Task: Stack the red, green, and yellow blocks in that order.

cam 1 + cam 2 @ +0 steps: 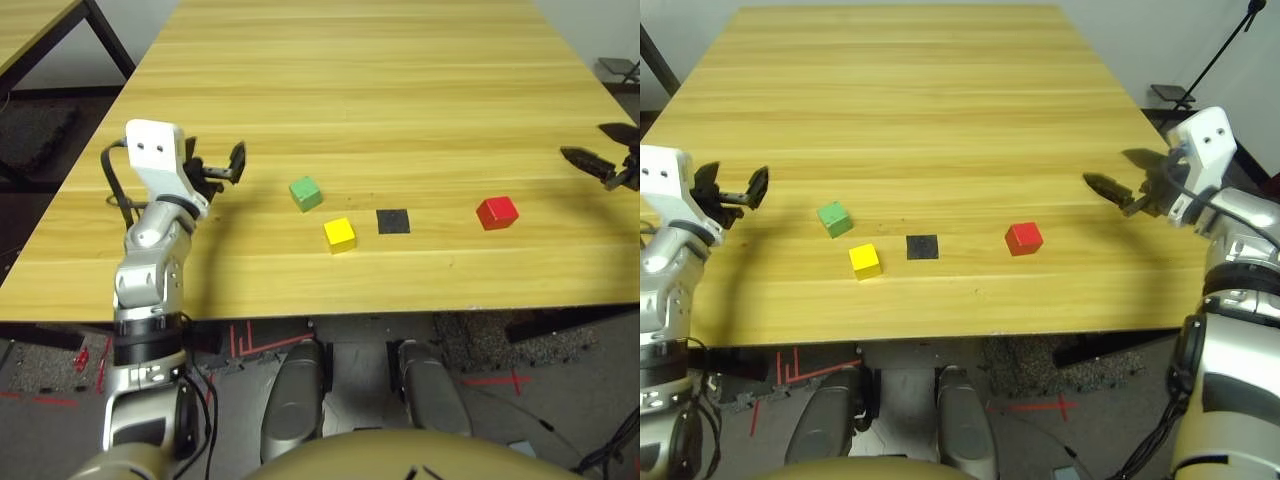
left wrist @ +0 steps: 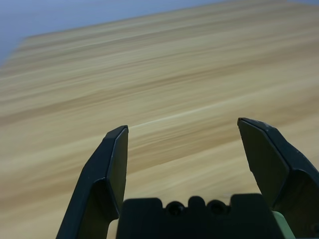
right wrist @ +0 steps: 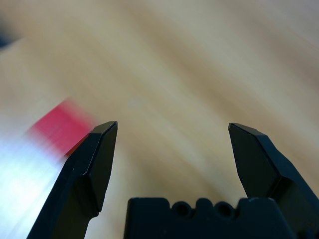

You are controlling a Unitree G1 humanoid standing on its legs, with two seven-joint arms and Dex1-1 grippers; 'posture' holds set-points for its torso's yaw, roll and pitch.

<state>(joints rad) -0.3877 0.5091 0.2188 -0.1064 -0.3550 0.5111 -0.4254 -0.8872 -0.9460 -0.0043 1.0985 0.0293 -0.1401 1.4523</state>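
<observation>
Open tool [image 3: 173, 124] apparently above table [image 1: 940, 130], red block [image 1: 1024, 238] near

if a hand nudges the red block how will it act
The red block will probably slide rather than roll, given its flat faces. Its glossy sides might feel slightly slippery. Being squat, it seems unlikely to tip.

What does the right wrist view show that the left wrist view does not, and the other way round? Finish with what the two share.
Right wrist view: the red block, lying beyond one finger of the open right gripper.
Left wrist view: the open left gripper, and the table's far edge with a paler area beyond it.
Both: two black fingers spread apart with nothing between them, and the wood grain of the table.
</observation>
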